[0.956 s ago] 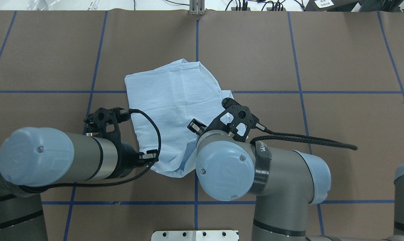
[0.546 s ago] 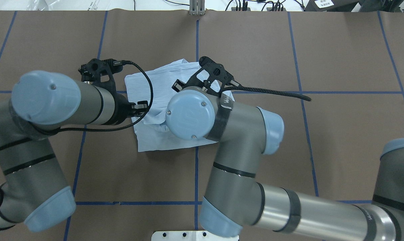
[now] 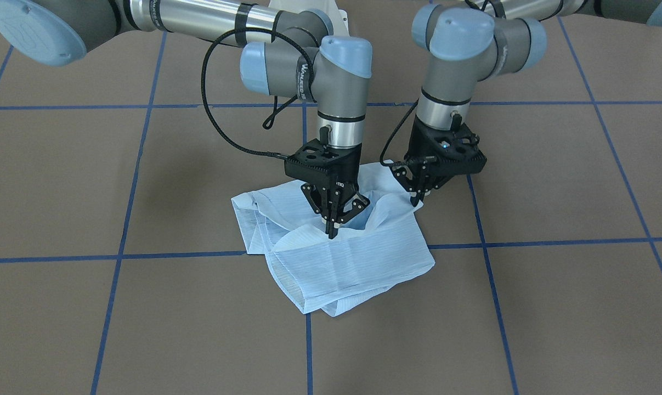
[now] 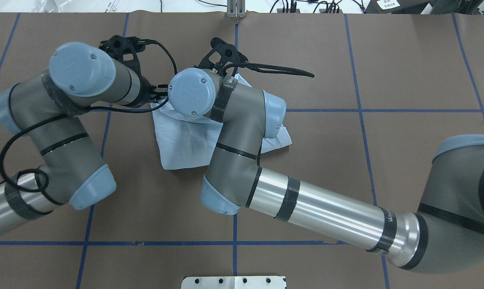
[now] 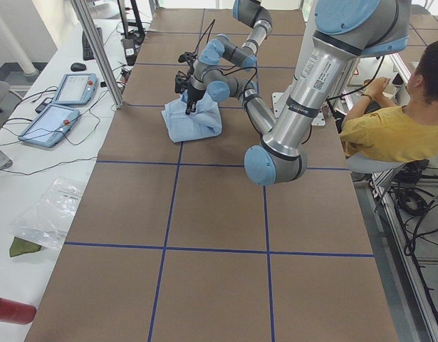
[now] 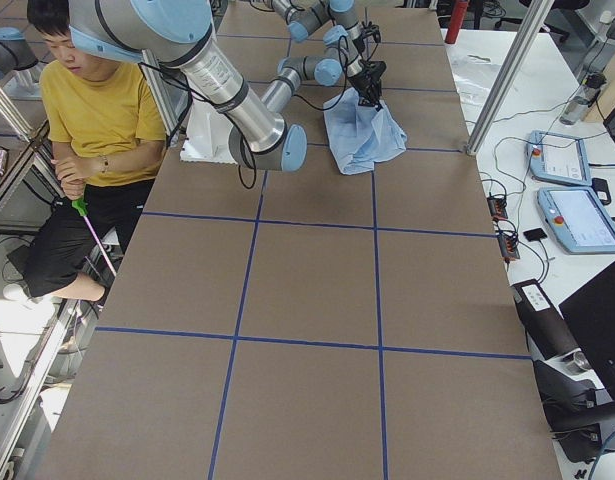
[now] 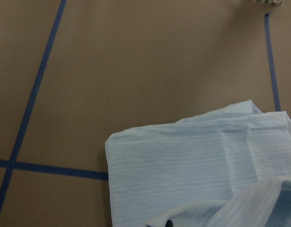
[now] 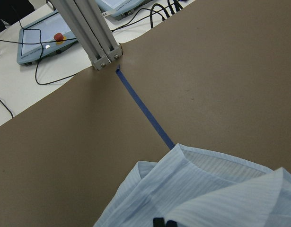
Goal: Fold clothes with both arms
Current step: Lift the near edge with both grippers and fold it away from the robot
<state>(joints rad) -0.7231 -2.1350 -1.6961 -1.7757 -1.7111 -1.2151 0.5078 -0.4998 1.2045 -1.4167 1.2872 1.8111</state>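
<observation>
The light blue striped shirt (image 3: 341, 269) lies folded in a bundle on the brown table; it also shows in the overhead view (image 4: 185, 140). In the front-facing view my right gripper (image 3: 332, 227) points down at a slant, shut on a raised fold at the shirt's middle. My left gripper (image 3: 417, 196) is shut on the shirt's edge at the bundle's side, well above the table. In the overhead view both arms' wrists hide the fingers. Each wrist view shows lifted fabric at the bottom edge: the left one (image 7: 192, 170) and the right one (image 8: 207, 198).
Blue tape lines (image 4: 362, 110) divide the table into squares. An aluminium post (image 4: 235, 8) stands at the far edge and a white base plate (image 4: 233, 282) at the near edge. A seated person in yellow (image 5: 389, 128) is beside the robot. Tablets (image 5: 55, 107) lie on a side table.
Both arms have swung away from the robot toward the far edge, carrying the shirt's near part over the far part. The shirt now looks shorter and more bunched.
</observation>
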